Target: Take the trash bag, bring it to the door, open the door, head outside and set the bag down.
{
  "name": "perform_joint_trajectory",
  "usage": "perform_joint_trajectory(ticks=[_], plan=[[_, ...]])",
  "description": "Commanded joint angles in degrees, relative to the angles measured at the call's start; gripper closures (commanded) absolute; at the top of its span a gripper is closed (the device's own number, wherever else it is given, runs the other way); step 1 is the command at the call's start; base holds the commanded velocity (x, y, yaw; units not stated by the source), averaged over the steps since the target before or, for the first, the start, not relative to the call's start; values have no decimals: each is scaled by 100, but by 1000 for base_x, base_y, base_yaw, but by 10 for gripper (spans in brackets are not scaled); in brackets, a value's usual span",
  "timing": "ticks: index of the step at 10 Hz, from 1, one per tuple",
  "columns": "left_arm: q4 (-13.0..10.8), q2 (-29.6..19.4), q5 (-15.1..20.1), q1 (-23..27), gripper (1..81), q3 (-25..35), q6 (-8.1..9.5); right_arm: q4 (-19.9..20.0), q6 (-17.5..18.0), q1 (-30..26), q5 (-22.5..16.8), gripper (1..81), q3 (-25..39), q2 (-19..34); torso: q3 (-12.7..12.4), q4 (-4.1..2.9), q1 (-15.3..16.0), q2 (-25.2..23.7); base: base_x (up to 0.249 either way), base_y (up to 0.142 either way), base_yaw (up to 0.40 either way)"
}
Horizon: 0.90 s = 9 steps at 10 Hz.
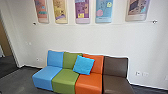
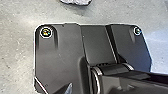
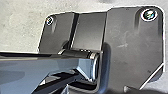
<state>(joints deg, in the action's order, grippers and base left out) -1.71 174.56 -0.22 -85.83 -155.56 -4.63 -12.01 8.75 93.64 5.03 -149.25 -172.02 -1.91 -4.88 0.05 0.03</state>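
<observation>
On the left side of the head view, a doorway (image 1: 7,40) opens beside the white wall, with a brown surface beyond it. I cannot make out whether that surface is a door. At the upper edge of the left wrist view lies part of a pale, dark-edged thing (image 2: 76,2) over the grey floor; what it is stays unclear. Along the lower edge of the right wrist view runs a dark shape (image 3: 147,89), too little of it visible to name. How either gripper stands, and whether it holds anything, I cannot tell.
A row of joined seats in blue (image 1: 43,76), green, orange and brown (image 1: 116,83) stands against the white wall (image 1: 82,37). A bright blue cushion (image 1: 83,65) leans on it. Colourful panels (image 1: 103,11) hang above. Dark grey floor (image 1: 18,82) stretches left of the seats.
</observation>
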Motion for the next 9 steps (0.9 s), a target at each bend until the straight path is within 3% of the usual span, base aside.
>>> perform_joint_trajectory(ticks=[1, 6, 9], plan=[[-14, -17, 294, 291, 10, 26, -20, -65, -67, -173, -257, 10, 47, -37, 0, 0, 0, -3, 0, 0, 0], [21, -122, 312, 291, 10, 70, 6, -47, -49, -191, -398, 10, 275, 43, 0, 0, -5, -3, 0, 0, 0], [21, -720, 294, 291, 10, 922, 6, -47, -23, -174, -416, 10, 1189, 570, 0, 0, -5, -3, 0, 0, 0]])
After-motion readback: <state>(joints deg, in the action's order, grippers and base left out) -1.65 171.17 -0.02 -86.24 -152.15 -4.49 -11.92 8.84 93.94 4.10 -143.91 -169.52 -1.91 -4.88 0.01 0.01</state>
